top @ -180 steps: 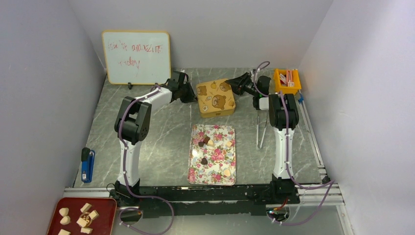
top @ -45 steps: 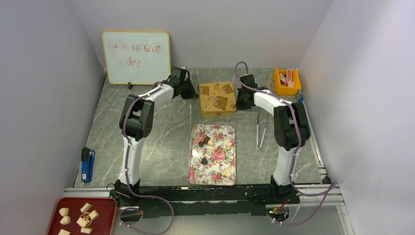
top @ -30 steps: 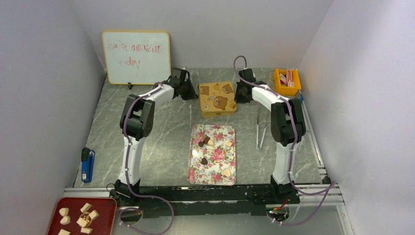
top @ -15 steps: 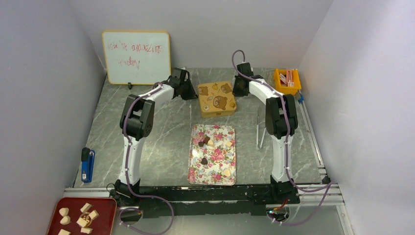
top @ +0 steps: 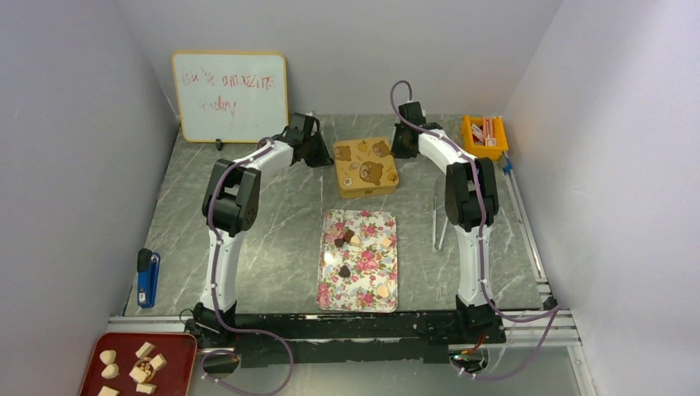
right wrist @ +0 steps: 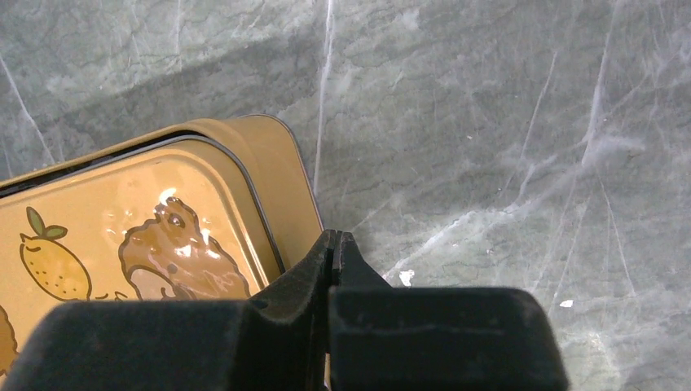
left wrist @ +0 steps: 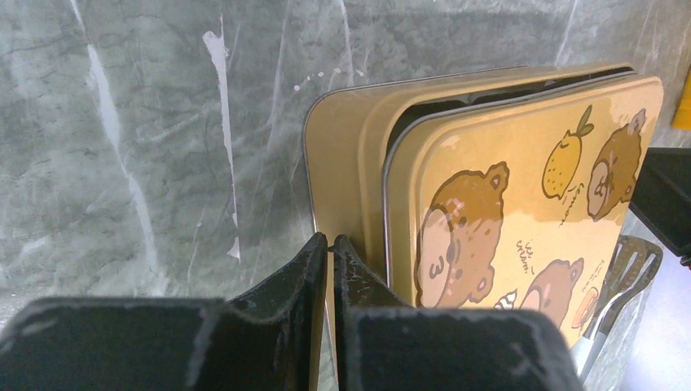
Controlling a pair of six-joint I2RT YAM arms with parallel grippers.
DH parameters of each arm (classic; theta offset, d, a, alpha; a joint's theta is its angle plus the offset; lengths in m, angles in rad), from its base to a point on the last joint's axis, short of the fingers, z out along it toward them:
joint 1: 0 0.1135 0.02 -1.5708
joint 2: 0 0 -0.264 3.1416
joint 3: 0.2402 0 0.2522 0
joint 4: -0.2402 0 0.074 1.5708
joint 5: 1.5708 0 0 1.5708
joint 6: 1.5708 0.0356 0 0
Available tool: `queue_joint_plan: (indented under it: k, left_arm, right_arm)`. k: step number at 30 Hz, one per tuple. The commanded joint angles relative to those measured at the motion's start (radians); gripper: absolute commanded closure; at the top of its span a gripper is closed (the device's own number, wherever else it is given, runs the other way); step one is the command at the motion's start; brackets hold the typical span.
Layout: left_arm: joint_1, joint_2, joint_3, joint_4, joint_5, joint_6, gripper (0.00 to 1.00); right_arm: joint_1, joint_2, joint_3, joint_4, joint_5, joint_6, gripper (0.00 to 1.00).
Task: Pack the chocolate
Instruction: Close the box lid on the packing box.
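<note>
Several small chocolates, dark brown (top: 344,271) and tan (top: 383,290), lie on a floral tray (top: 330,289) at the table's middle. Behind it stands a yellow bear-print tin (top: 366,167), also in the left wrist view (left wrist: 505,212) and the right wrist view (right wrist: 155,220), with a dark gap beside its lid. My left gripper (top: 319,153) (left wrist: 330,241) is shut on the tin's left rim. My right gripper (top: 402,145) (right wrist: 334,236) is shut, its tips against the tin's back right edge.
A whiteboard (top: 230,96) stands at the back left and an orange bin (top: 484,136) at the back right. Metal tongs (top: 442,219) lie right of the tin. A blue tool (top: 147,278) lies at the left. A red tray (top: 177,346) of pale beige chunks sits at the near left.
My right gripper has slid from the tin's right side back along its edge to the back right corner, and the right arm has swung left. The left gripper has stayed on the tin's left rim.
</note>
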Motion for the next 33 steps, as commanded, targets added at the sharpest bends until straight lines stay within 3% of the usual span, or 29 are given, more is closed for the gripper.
queue_joint_plan:
  k: [1,29,31,33]
  left_arm:
    - [0.011,-0.031,0.015,0.011,-0.017,0.014,0.87]
    - [0.026,-0.197,0.044,-0.062,-0.107,0.133,0.86]
    - [0.024,-0.199,0.037,-0.053,-0.069,0.137,0.79]
    - [0.025,-0.212,0.015,-0.027,-0.029,0.135,0.59]
  right_arm:
    - [0.0,0.015,0.054,-0.019,0.003,-0.009,1.0]
    - [-0.022,0.016,0.054,-0.019,-0.008,-0.018,1.0]
    - [-0.023,0.014,0.049,-0.016,-0.01,-0.018,1.0]
    - [-0.023,0.012,0.047,-0.014,-0.01,-0.019,1.0]
